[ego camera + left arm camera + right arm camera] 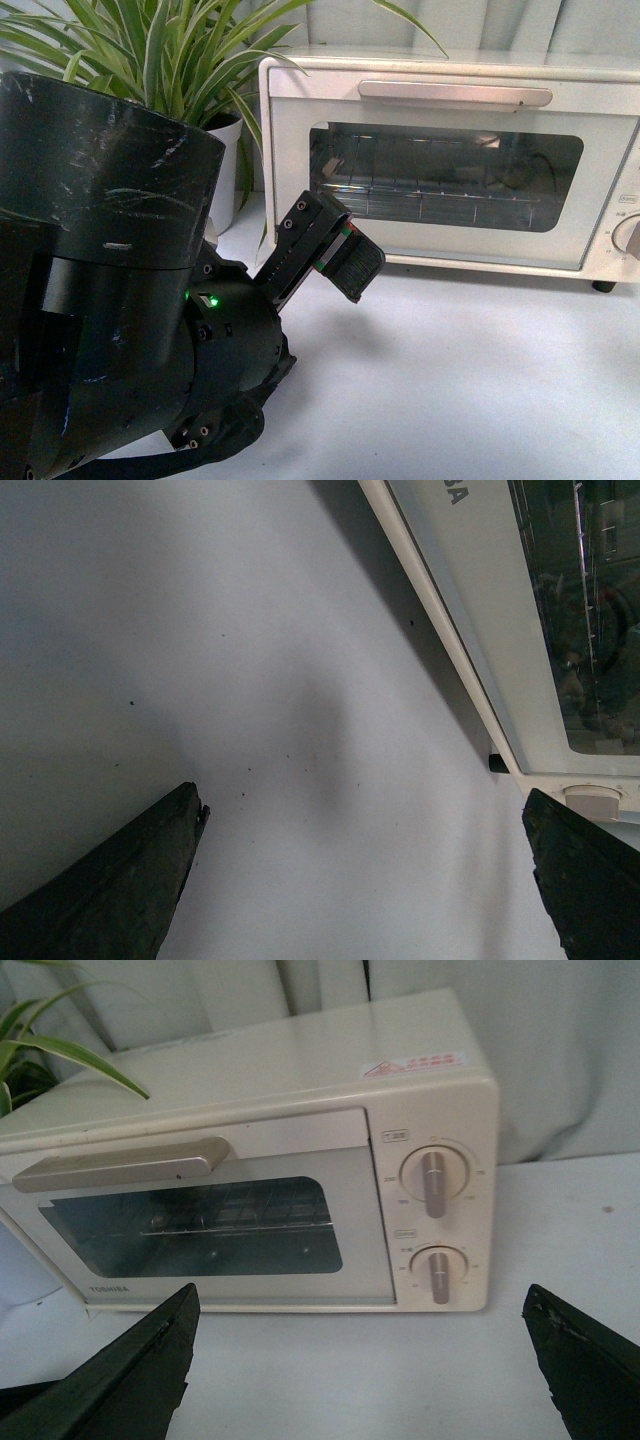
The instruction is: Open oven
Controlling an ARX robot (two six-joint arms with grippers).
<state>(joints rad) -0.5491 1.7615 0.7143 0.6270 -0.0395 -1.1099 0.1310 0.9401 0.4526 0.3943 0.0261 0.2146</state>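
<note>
Plant (170,50) leaves fill the upper left of the front frame. Left gripper (340,255), centre-left, has its jaws spread and empty, near the door's lower left corner. Oven (450,160) occupies the upper right, door closed. Handle (455,93) spans the door's top edge. Right gripper (360,1295), likewise spread and empty, faces the oven. Recommended: grasp the handle at mid-length, then pull outward and downward.
</note>
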